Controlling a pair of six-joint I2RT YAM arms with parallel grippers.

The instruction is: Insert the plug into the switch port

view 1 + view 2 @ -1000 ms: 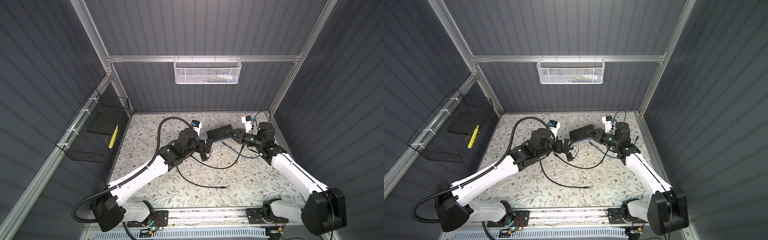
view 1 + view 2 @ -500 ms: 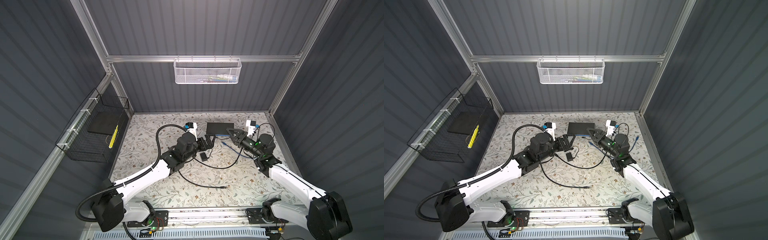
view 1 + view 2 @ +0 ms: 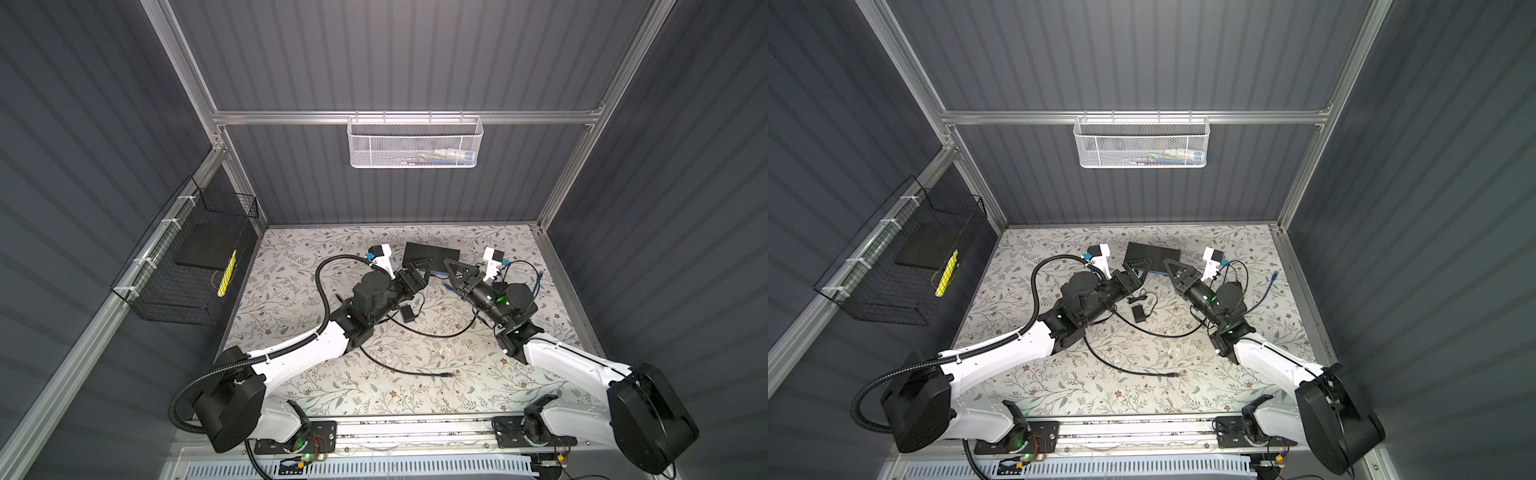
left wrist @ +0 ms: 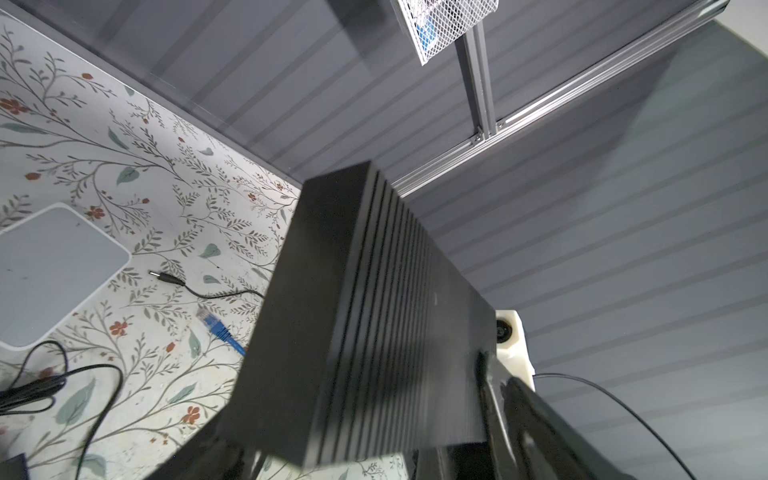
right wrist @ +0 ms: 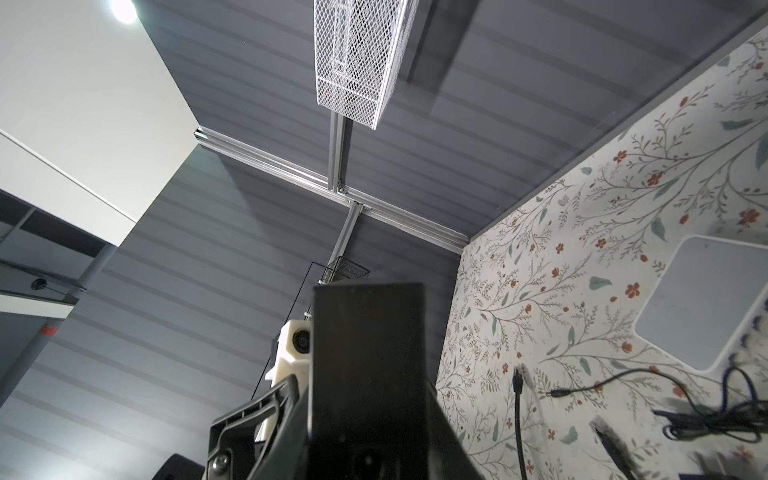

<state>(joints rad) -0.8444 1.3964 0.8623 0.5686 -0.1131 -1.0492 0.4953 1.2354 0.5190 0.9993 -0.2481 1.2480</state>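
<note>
Switch (image 3: 432,252) gripped at one end; plug (image 3: 446,375) lying loose.
Right fingers (image 3: 455,268) clamped on the switch's right end; left fingers (image 3: 419,265) straddle its left end, cannot tell whether they press. Plug, on its black cable (image 3: 395,369), lies on the desk (image 3: 291,291) in front of the switch, well apart from both pairs.

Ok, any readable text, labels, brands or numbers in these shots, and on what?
No text can be read.
The switch: no print on the faces shown.
The items in the white mesh basket: coloured print, too blurred.
The yellow strip in the black wire basket: too small.
The red mark in the right wrist view: blurred.
</note>
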